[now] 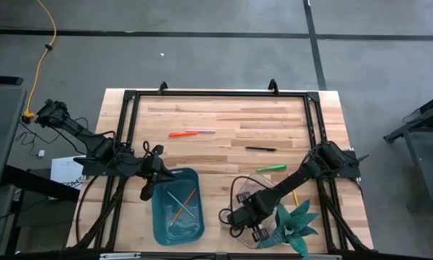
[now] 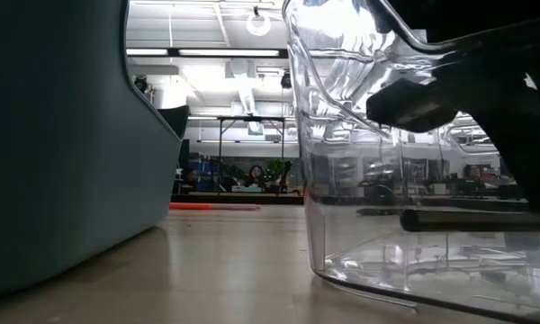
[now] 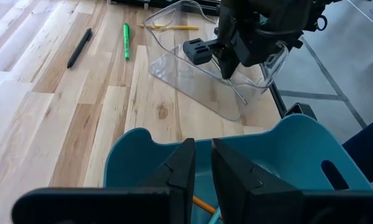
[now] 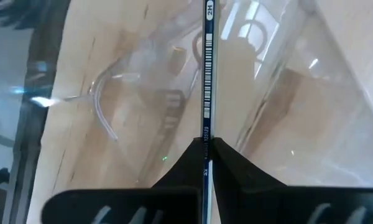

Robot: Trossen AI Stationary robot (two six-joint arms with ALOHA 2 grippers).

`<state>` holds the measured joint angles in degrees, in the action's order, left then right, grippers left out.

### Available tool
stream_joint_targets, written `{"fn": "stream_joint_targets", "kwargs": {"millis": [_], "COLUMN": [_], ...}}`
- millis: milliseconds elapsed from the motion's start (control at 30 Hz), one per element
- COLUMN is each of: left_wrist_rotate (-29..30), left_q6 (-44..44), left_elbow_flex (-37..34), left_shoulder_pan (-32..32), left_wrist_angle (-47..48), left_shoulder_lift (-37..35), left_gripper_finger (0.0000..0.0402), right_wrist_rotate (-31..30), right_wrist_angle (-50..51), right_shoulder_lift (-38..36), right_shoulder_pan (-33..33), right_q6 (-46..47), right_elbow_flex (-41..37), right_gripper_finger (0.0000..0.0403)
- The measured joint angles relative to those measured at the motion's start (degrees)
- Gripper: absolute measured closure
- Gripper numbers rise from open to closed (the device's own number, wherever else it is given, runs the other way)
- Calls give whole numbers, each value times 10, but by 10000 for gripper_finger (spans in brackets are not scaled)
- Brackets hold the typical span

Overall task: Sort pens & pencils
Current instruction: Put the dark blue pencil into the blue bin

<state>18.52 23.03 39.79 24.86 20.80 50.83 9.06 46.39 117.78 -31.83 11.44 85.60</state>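
My right gripper hangs over the clear container and is shut on a dark thin pencil marked 2H. My left gripper waits above the left rim of the teal bin, its fingers a narrow gap apart and holding nothing. Two thin pencils lie in the bin. On the bare wood lie a red-orange pen, a black pen and a green pen. A yellow pencil lies by the container's right side. My right gripper pinches the dark pencil between its two fingers near one end. The rest of the pencil sticks out level from the fingertips, crosswise to them. In the low view a dark level stick shows inside the clear container, above its floor.
A teal spiky plant stands at the near edge, right of the clear container. A pale pink stick lies right of the red-orange pen. A black frame rings the tabletop. Bare wood lies between the bin and the pens.
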Motion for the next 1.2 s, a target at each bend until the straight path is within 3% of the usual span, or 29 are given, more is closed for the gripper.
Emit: {"fn": "stream_joint_targets", "kwargs": {"millis": [1200], "left_wrist_rotate": [-16], "left_q6": [-17], "left_elbow_flex": [0], "left_shoulder_pan": [0], "left_wrist_angle": [3], "left_shoulder_lift": [0], "left_gripper_finger": [360], "right_wrist_rotate": [-75], "right_wrist_angle": [277], "right_shoulder_lift": [-2], "right_shoulder_pan": [4], "right_q6": [11], "right_elbow_flex": [205], "right_gripper_finger": [403]}}
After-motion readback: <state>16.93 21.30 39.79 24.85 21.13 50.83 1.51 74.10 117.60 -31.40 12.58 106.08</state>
